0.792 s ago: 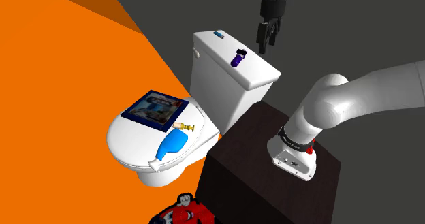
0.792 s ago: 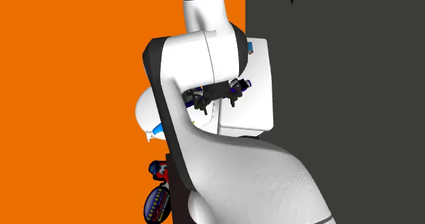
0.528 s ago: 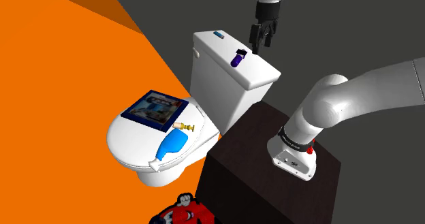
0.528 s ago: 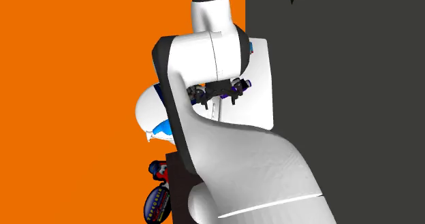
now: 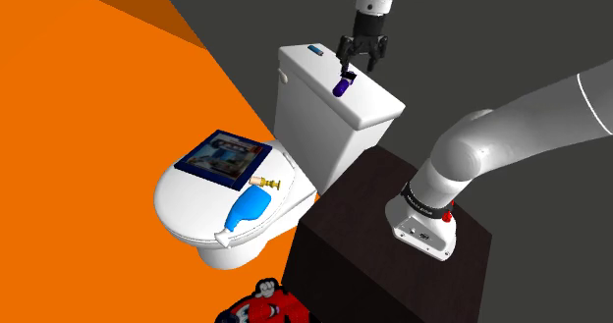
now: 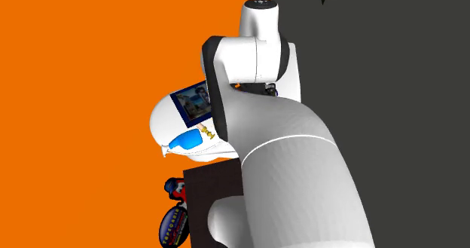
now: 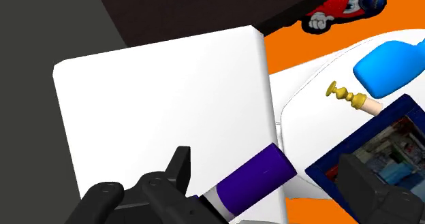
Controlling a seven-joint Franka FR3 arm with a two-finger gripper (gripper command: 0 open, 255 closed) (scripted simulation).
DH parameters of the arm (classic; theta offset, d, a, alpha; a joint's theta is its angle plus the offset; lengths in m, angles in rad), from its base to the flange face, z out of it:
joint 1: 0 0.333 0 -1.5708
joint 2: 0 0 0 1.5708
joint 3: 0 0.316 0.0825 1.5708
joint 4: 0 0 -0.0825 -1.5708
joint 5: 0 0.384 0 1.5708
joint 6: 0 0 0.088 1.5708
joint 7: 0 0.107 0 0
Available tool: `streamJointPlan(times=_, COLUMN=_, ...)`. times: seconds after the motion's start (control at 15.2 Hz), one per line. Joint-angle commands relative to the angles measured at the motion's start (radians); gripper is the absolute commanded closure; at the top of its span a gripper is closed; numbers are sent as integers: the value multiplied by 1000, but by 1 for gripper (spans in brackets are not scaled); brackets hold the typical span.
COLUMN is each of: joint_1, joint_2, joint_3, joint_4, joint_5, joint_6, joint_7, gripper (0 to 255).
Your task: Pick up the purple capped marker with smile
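1. The end effector (image 5: 361,64) is hanging wide open just above the toilet tank, gripping nothing.
2. The purple capped marker (image 7: 253,180) is lying on the white tank lid (image 5: 306,71), showing between the spread fingers in the wrist view.

High exterior cameras, shared toilet (image 5: 306,115)

The arm (image 5: 511,115) is built of thick, rounded white tubes with dark grey bands at the joints. A small red dot (image 5: 448,216) marks its white base (image 5: 424,228). The gripper (image 5: 359,64) is all black and blocky.
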Motion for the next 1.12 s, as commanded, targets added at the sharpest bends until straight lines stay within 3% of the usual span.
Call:
streamJointPlan(times=0.0, joint_1=-32, joint_2=55, joint_3=-9, joint_4=5, joint_5=8, joint_6=85, joint_7=75, gripper=0)
streamJointPlan(times=0.33, joint_1=-108, joint_2=161, joint_3=-39, joint_4=12, joint_5=24, joint_6=264, joint_7=239, gripper=0)
streamJointPlan(times=0.99, joint_1=-111, joint_2=211, joint_3=-44, joint_4=-54, joint_5=27, joint_6=384, joint_7=242, gripper=0)
streamJointPlan(times=1.06, joint_1=-110, joint_2=211, joint_3=-43, joint_4=-54, joint_5=27, joint_6=384, joint_7=243, gripper=255)
